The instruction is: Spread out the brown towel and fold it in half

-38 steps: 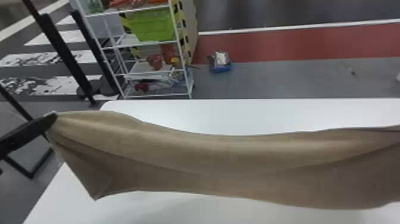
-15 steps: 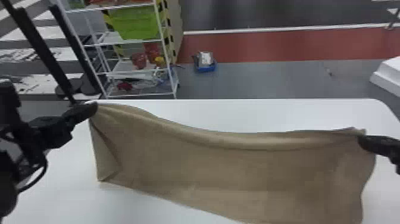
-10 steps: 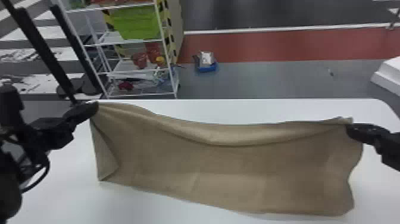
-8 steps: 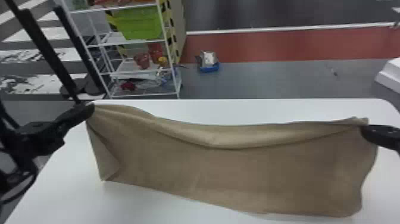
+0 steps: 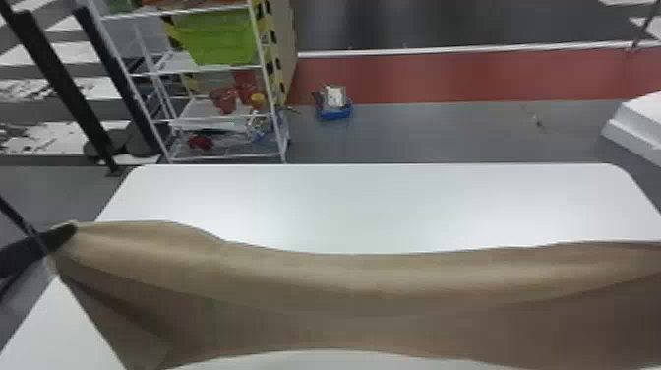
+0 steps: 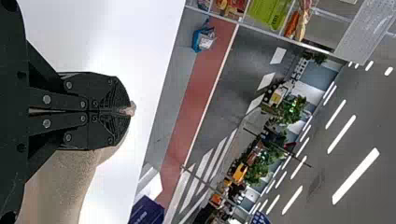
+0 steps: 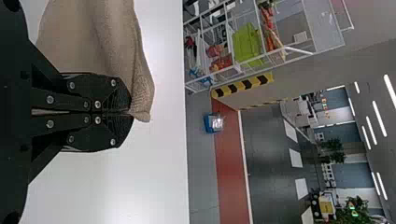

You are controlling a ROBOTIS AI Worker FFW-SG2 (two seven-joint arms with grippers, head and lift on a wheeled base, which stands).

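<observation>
The brown towel (image 5: 344, 295) hangs in a wide, sagging band above the near part of the white table (image 5: 374, 206). At the far left my left gripper (image 5: 71, 231) pinches its upper left corner; in the left wrist view the left gripper (image 6: 128, 112) is shut, with a bit of towel poking past its tips. The right end of the towel runs off the head view's right edge. In the right wrist view my right gripper (image 7: 130, 113) is shut on a corner of the towel (image 7: 109, 42).
Past the table's far edge stand a white wire shelf (image 5: 221, 160) with a green bin (image 5: 216, 37) and, on the floor, a small blue container (image 5: 334, 110). A white object (image 5: 639, 123) stands beyond the table's right corner.
The grippers have moved apart and nearer the head camera, the right one out of the head view. The towel between them is drawn wider and its lower edge sits lower in the view at the middle.
</observation>
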